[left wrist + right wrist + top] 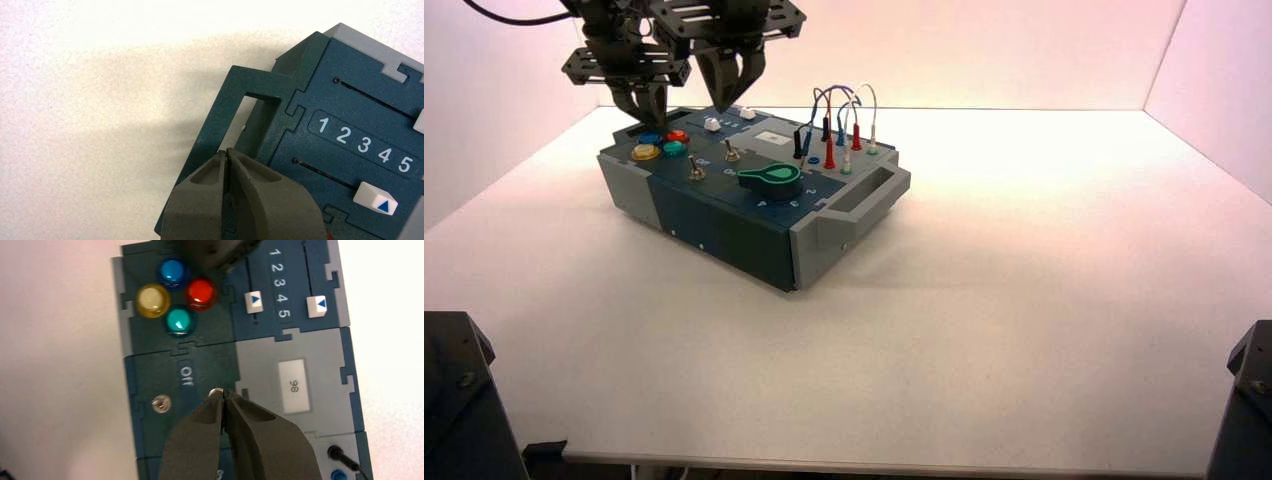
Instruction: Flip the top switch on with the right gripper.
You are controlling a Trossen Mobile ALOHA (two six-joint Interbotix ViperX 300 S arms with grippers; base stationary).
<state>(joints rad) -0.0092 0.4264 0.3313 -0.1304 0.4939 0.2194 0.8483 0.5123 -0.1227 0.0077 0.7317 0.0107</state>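
**Both claws closed above the far end of the box, right tips clear above a toggle switch**

The white table point(1024, 330) carries the box point(754, 190), which stands turned, toward ten o'clock from the table's middle. Its grey handle end point(864, 195) points to about four o'clock, and its blue handle end point(235, 115) to ten o'clock.

The right gripper point(223, 395) hangs over the middle of the box, fingers pressed together with no gap. In the right wrist view its tips overlap the silver cap of one toggle switch point(215, 392), just below the "Off" label point(186, 376), but hang clear above it. The second toggle switch point(160, 403) stands clear beside it, nearer the box's edge.

The left gripper point(227, 152) is at the ten o'clock end, also closed tight, its tips over the blue handle opening beside the sliders.

On the box's top: a green knob point(772, 177) toward five o'clock from the switches, a cluster of wires point(839, 125) at two o'clock, a small display reading "98" point(293, 386), two white sliders point(254, 301) either side of numbers 1 to 5, and four round buttons: blue point(172, 271), red point(201, 292), yellow point(153, 300) and green point(179, 320).
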